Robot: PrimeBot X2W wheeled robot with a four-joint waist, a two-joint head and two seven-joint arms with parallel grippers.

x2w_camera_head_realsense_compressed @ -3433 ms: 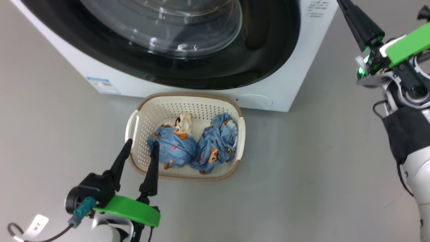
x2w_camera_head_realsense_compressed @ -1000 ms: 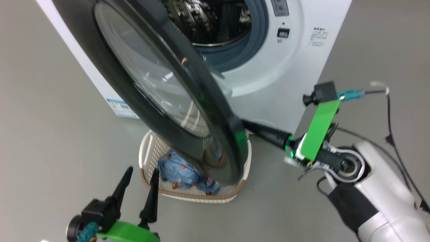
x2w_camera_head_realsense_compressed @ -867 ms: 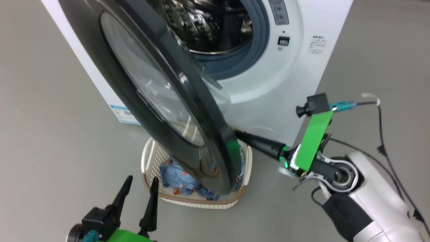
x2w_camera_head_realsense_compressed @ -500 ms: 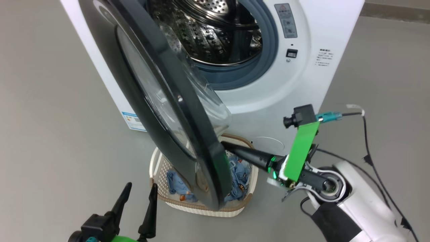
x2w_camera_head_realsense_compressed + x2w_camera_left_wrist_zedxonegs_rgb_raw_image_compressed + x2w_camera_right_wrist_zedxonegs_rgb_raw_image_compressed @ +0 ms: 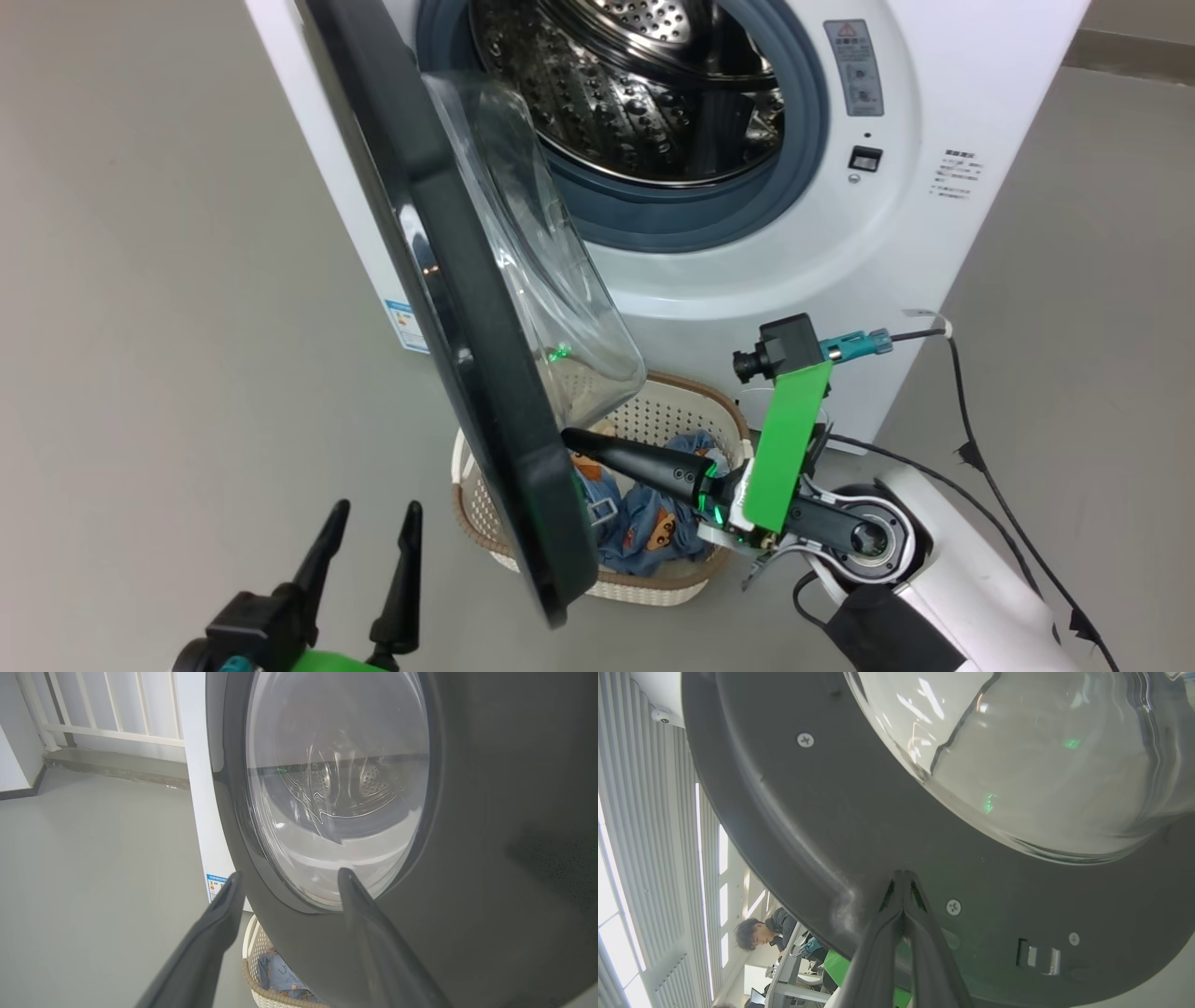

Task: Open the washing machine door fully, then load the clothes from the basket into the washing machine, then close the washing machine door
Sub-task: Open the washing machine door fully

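Observation:
The white washing machine [image 5: 775, 280] stands with its steel drum [image 5: 653, 93] exposed. Its door [image 5: 467, 327] hangs partly open, edge-on, with the glass bowl [image 5: 541, 252] facing the drum. My right gripper [image 5: 571, 437] is shut and empty, its tips against the door's inner black rim [image 5: 808, 826] below the glass [image 5: 1041, 756]. Under the door sits the basket [image 5: 644, 417] with the blue printed clothes [image 5: 653, 532]. My left gripper [image 5: 369, 523] is open at the lower left, outside the door, facing its outer glass [image 5: 336, 788].
Grey floor surrounds the machine on both sides. A black cable [image 5: 971, 448] trails from my right arm by the machine's right corner. A metal latch [image 5: 1038, 956] sits on the door's inner rim. A person [image 5: 761, 933] sits far off in the background.
The door has swung further open to the left with my shut right gripper against its inner rim. The head camera has shifted, showing more drum. My left gripper stays open.

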